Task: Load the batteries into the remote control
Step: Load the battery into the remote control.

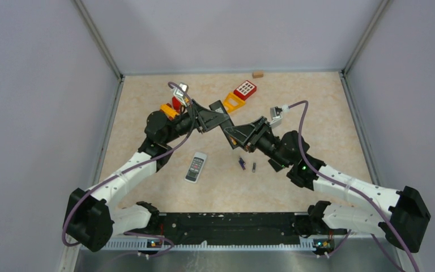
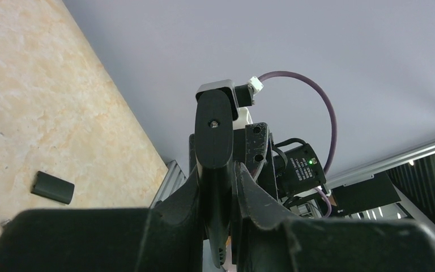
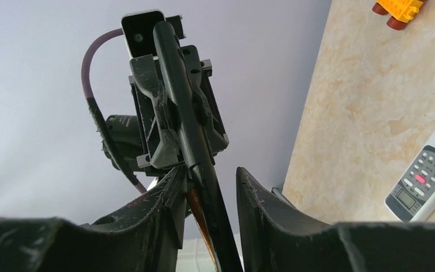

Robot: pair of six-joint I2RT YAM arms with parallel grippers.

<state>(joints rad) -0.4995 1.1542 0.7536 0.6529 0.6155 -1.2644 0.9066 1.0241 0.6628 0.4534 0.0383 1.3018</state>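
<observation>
**Two arms, one remote.** The left fingers (image 2: 173, 214), matte black moulded plastic, are clenched on a slim black remote control (image 2: 214, 130) with a rounded end, held off the worktop. The right fingers (image 3: 266, 221), scuffed black, straddle the same remote from the other side. They are parted: one lies close against it, and the other stands visibly apart. A thin orange-brown sliver (image 3: 197, 212) shows along the remote between them, but whether it is a battery cannot be told.

On the near side of the meeting fingers, a tiny purplish-blue battery (image 1: 241, 163) and a dark grey battery (image 1: 254, 167) lie just beside each other on the worktop (image 1: 311, 102). It is a smooth beige surface with a pale marbled pattern.

Left of the two batteries rests a white rectangular remote with grey buttons (image 1: 195, 167). A small black rectangular cover (image 2: 52, 187) lies flat on the worktop, seen from the left wrist and from above.

Farther off sit a red keypad toy with white buttons (image 1: 244, 89), an orange plastic piece (image 1: 233, 102) and, at the far edge, a small tan block (image 1: 257, 73).

Plain lilac-grey wall panels (image 1: 226, 34) in aluminium framing enclose the worktop on three sides.
</observation>
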